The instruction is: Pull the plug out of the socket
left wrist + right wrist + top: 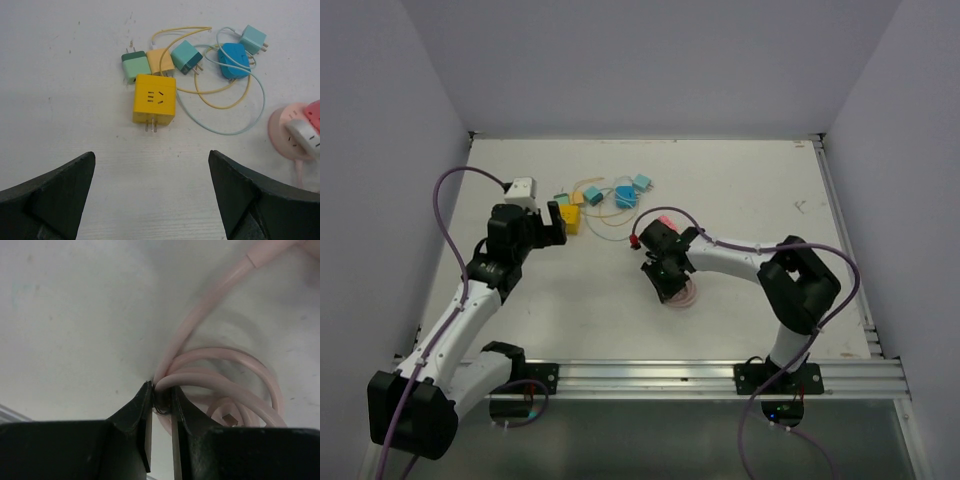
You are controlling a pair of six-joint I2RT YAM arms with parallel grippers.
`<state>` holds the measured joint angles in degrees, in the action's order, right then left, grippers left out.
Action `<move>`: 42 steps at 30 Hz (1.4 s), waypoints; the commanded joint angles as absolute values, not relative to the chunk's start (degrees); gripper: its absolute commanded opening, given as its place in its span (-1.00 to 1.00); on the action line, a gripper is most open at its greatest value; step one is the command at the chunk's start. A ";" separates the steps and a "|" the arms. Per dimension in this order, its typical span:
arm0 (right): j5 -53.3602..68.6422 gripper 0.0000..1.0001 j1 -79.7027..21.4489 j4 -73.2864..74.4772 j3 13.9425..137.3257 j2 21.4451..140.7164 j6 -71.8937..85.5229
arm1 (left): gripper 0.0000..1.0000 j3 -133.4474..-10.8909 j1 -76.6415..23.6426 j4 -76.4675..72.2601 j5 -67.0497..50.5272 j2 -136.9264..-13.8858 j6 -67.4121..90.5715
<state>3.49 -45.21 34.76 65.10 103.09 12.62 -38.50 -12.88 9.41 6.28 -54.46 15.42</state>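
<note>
A yellow cube socket lies on the table with its prongs toward me, and a green plug and a pale orange plug sit against its far side. My left gripper is open and empty just short of it; in the top view it is left of the cube. A pink round socket carries a white plug. My right gripper is shut on the pink cable, whose coil lies under it.
A teal plug, a blue adapter and a light teal plug lie beyond the cube, tangled with thin yellow and pale blue cords. Grey walls enclose the table on three sides.
</note>
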 commanded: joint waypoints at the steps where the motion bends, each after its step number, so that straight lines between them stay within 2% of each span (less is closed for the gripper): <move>1: 8.96 -0.89 -47.72 43.59 62.23 97.58 9.50 | 0.97 -38.06 -13.10 6.50 4.92 -55.02 15.47; 4: 7.91 -0.81 -47.73 44.30 58.89 92.14 8.36 | 0.97 -37.71 -13.10 7.21 3.52 -55.28 16.08; 7: 7.47 -0.57 -47.72 44.74 56.96 89.22 7.65 | 0.98 -37.53 -13.18 8.08 0.36 -55.72 17.93; 8: 7.99 -0.37 -47.72 44.13 56.43 87.73 7.47 | 0.98 -37.79 -13.18 8.70 -0.43 -55.90 18.80; 9: 8.61 -0.27 -47.72 43.51 56.25 86.93 7.38 | 0.98 -37.97 -13.18 8.88 -2.70 -56.16 19.16; 15: 10.90 0.15 -47.72 41.13 58.88 84.64 6.51 | 0.99 -41.04 -14.15 12.39 -6.93 -57.13 19.07; 22: 7.03 0.10 -46.94 37.37 62.93 81.92 6.77 | 0.99 -42.10 -23.10 14.41 -8.70 -59.85 16.43; 29: 9.66 0.08 -40.09 33.50 63.37 83.05 3.78 | 0.99 -42.10 -25.66 12.92 -11.42 -63.18 18.46; 35: 10.72 0.08 -38.94 29.88 65.47 87.00 0.62 | 0.94 -44.82 -27.68 12.48 -12.04 -69.42 21.79; 41: 10.55 0.08 -38.94 28.39 66.62 90.35 -3.25 | 0.72 -48.51 -28.21 10.11 -12.83 -79.17 27.07; 42: 10.11 0.08 -38.94 28.30 66.62 90.70 -3.77 | 0.59 -49.12 -28.21 10.02 -12.92 -80.15 27.33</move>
<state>9.76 -38.72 30.65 64.42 89.89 -0.23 -45.63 -27.86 12.62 -11.70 -77.43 24.12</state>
